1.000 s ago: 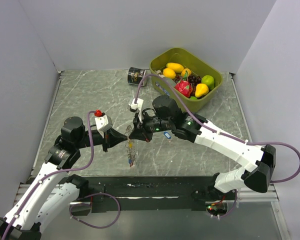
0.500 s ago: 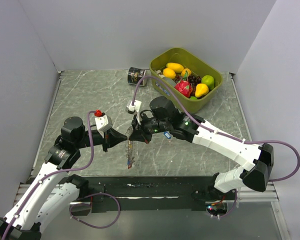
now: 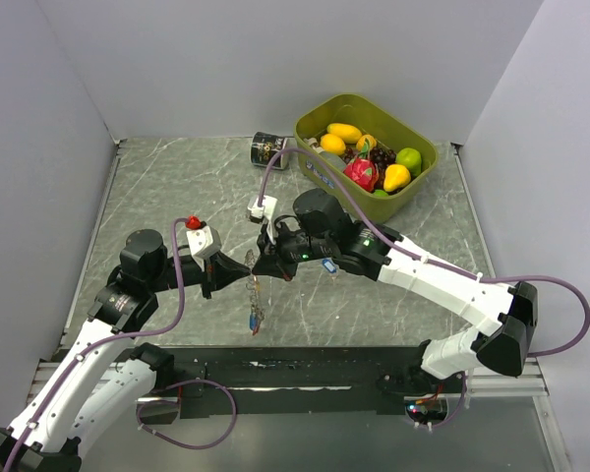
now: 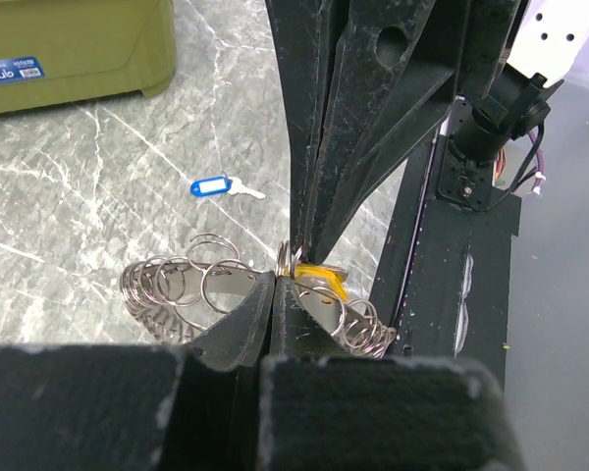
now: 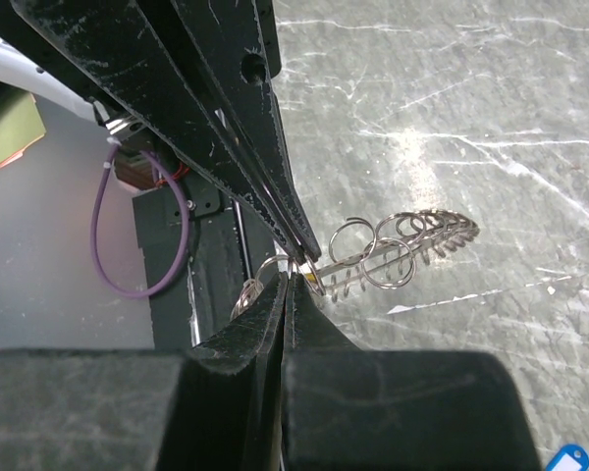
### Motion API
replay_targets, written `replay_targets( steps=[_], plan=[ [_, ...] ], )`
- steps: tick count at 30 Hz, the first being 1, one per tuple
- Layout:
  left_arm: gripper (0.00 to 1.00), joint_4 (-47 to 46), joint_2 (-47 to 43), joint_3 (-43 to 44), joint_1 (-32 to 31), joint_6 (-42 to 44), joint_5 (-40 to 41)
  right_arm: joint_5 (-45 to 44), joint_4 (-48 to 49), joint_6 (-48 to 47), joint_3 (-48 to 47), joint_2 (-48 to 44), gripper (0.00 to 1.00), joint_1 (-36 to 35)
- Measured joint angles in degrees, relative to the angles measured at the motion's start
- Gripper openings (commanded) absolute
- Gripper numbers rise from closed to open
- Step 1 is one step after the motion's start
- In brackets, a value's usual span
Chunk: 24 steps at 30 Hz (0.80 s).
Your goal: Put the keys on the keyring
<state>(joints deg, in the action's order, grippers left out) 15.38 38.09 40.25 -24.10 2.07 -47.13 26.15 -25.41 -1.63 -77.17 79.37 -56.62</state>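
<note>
The keyring (image 3: 253, 303), a coil of silver wire loops, hangs above the table between the two gripper tips. My left gripper (image 3: 240, 273) is shut on the keyring (image 4: 191, 287). My right gripper (image 3: 263, 264) meets it tip to tip and is shut on a key with a yellow tag (image 4: 320, 281) right at the ring. In the right wrist view the right gripper (image 5: 289, 277) is closed beside the keyring (image 5: 402, 247). A blue-tagged key (image 3: 328, 265) lies on the table; it also shows in the left wrist view (image 4: 214, 185). Other keys, with blue and red tags, hang at the bottom of the keyring.
A green bin (image 3: 410, 193) of toy fruit stands at the back right. A black can (image 3: 268, 149) lies to its left. A black strip (image 3: 305, 369) runs along the table's near edge. Grey walls enclose three sides.
My right gripper is still shut at my left gripper's tip. The keyring still hangs between them.
</note>
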Motion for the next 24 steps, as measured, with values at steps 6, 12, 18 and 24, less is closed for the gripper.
replay_targets(
  steps=[6,12,18,24],
  plan=[
    [0.01,0.1,0.0,0.0,0.0,0.0,0.0,-0.7,-0.4,0.0,-0.7,0.4,0.00,-0.1],
    [0.01,0.4,-0.1,0.0,0.0,0.1,0.0,-1.9,-1.4,0.1,-2.5,1.3,0.00,-0.1],
    [0.01,1.5,-0.4,0.0,0.0,0.2,0.5,-3.3,-2.3,0.4,-2.8,1.9,0.00,-0.2],
    [0.01,1.9,-0.8,0.0,0.0,0.3,0.8,-4.0,-2.6,0.5,-2.8,2.0,0.00,-0.3]
  ],
)
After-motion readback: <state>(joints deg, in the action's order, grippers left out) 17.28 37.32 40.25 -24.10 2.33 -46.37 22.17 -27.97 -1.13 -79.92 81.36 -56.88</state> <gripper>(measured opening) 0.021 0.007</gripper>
